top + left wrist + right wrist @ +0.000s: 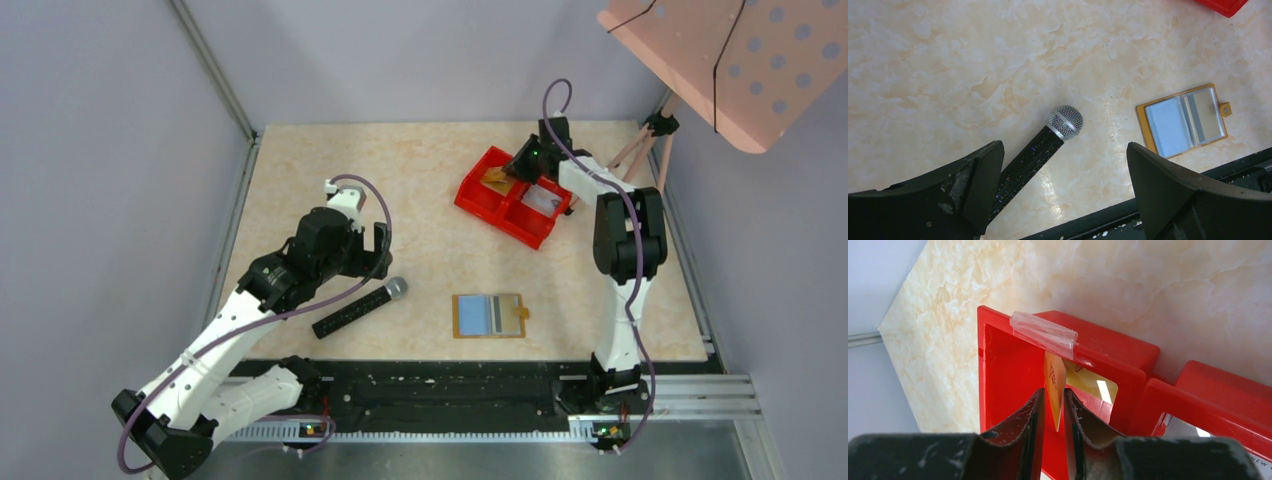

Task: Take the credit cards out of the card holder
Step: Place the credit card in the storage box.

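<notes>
The card holder (pixel 488 316) lies open and flat near the table's front, tan-edged with a light-blue and grey inside; it also shows in the left wrist view (pixel 1183 120). My right gripper (pixel 517 166) hangs over the left compartment of a red tray (pixel 478 190). In the right wrist view it (pixel 1053 392) is opening around a yellow-gold credit card (pixel 1054 375), on edge above the tray (pixel 1008 370). A pale grey card (pixel 543 200) lies in the tray's right compartment. My left gripper (pixel 378 243) is open and empty, above the table left of the holder (pixel 1064 147).
A black microphone (pixel 360 308) with a silver mesh head lies just in front of my left gripper, left of the card holder (pixel 1048 145). A strip of clear tape (pixel 1044 332) sticks to the tray's rim. A pink perforated board (pixel 730 50) on a stand leans in at the back right.
</notes>
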